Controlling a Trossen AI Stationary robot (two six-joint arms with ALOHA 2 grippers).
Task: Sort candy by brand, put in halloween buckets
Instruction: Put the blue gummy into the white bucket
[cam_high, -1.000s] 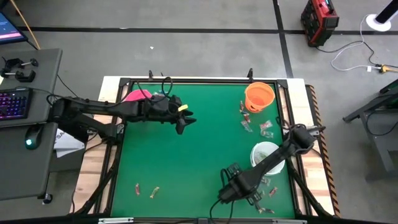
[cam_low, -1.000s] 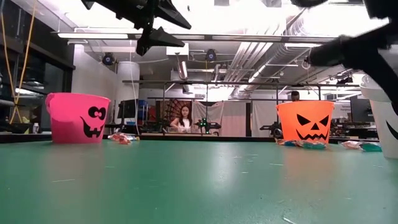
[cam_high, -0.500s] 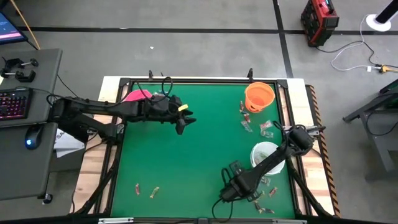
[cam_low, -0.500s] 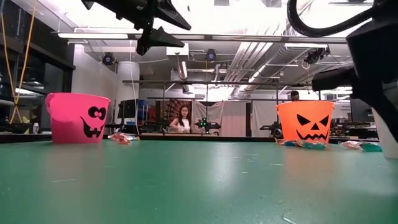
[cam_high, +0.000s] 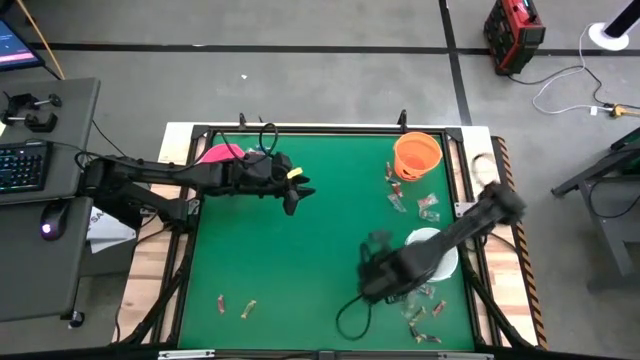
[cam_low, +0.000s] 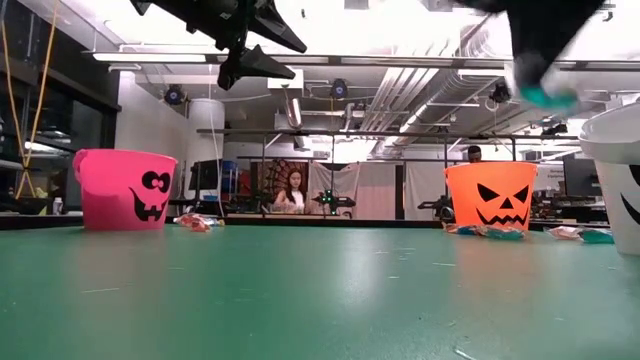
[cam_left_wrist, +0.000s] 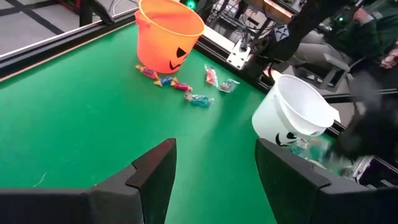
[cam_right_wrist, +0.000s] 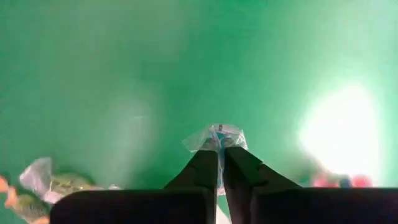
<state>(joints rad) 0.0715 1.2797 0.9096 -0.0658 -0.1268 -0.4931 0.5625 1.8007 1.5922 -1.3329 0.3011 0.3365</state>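
Right hand pinches clear-wrapped candy by its edge near white bucket; thin grip may slip.

Likely robotics lab: exposed ceiling ducts, keyboard, taped floor.

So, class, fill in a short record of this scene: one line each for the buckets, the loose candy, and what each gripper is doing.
buckets: orange bucket, white bucket, pink bucket on the green table
loose candy: sweets beside the orange bucket; a few near the front left
right gripper: shut on a clear-wrapped candy, raised by the white bucket
left gripper: open, empty, raised near the pink bucket
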